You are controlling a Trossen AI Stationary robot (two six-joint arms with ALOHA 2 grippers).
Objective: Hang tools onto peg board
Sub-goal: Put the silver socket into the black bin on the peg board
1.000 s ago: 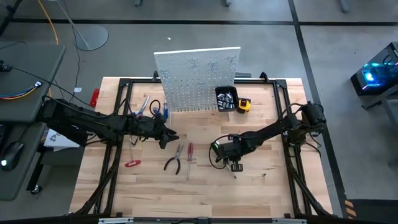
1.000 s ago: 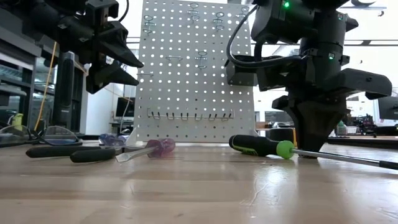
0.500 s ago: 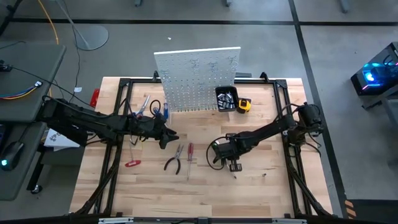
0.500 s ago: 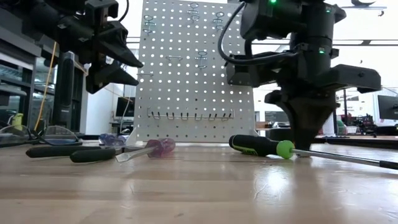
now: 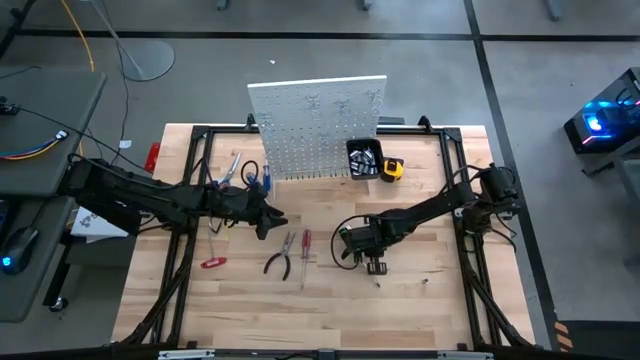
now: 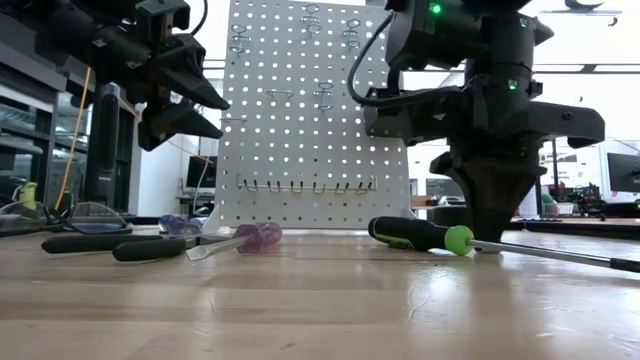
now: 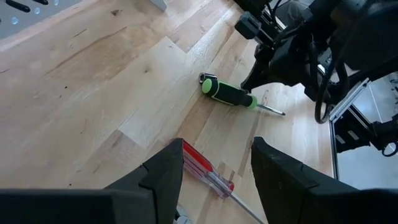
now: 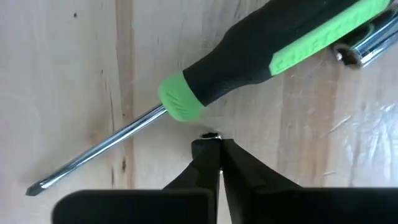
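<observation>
The high view looks straight down on the whole pale wooden tabletop (image 5: 420, 300). The low view sits at its surface, facing the white perforated peg board (image 6: 310, 110). Both wrist views look down closely, sharing the green-and-black-handled screwdriver (image 7: 228, 94) with the low view; the right's is nearest.

On my table (image 5: 440, 300) I counted one white peg board (image 5: 318, 125) with one small black bin (image 5: 363, 158) fixed to it, and one yellow tape measure (image 5: 392, 169) beside that. Lying loose were one green-black screwdriver (image 7: 227, 94), one red-handled screwdriver (image 5: 306, 241), one pair of dark-handled pliers (image 5: 281, 256) and one small red-handled tool (image 5: 212, 263). A cluster of further tools (image 5: 245, 174) lay left of the board, too bunched to count. I had two arms, so two grippers: left gripper (image 5: 272, 222), right gripper (image 5: 376, 267).
</observation>
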